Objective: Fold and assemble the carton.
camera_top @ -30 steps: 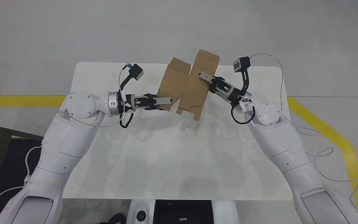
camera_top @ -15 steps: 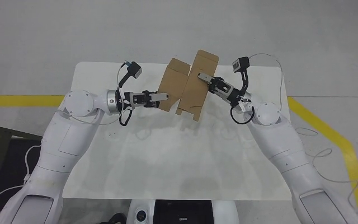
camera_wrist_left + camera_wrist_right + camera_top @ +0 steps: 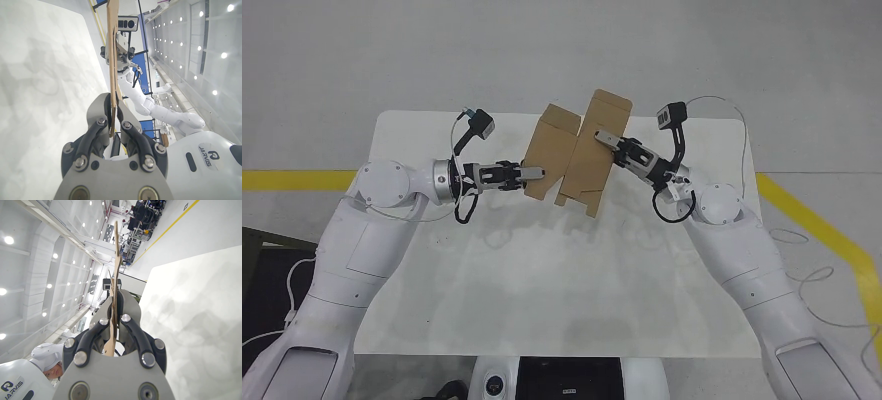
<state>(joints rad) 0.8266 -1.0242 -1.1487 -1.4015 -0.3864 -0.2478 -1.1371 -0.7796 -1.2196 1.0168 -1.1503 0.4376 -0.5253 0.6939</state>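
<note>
A flat brown carton [image 3: 575, 155] is held in the air above the far part of the white table [image 3: 542, 290], between both arms. My left gripper [image 3: 538, 174] is closing on the carton's left lower edge; in the left wrist view the cardboard [image 3: 112, 62] runs edge-on between the two fingers [image 3: 98, 106]. My right gripper [image 3: 606, 137] is shut on the carton's right edge, and in the right wrist view the carton [image 3: 115, 283] stands edge-on in the closed gripper [image 3: 114, 302]. The flaps at the carton's top and bottom are unfolded.
The white table's far edge [image 3: 502, 113] passes behind the carton's upper part. A yellow floor line [image 3: 292, 180] runs on both sides of the table. The near half of the table is bare.
The left arm's gripper has shifted slightly toward the carton and up, closing on its edge. The carton and right arm have hardly moved.
</note>
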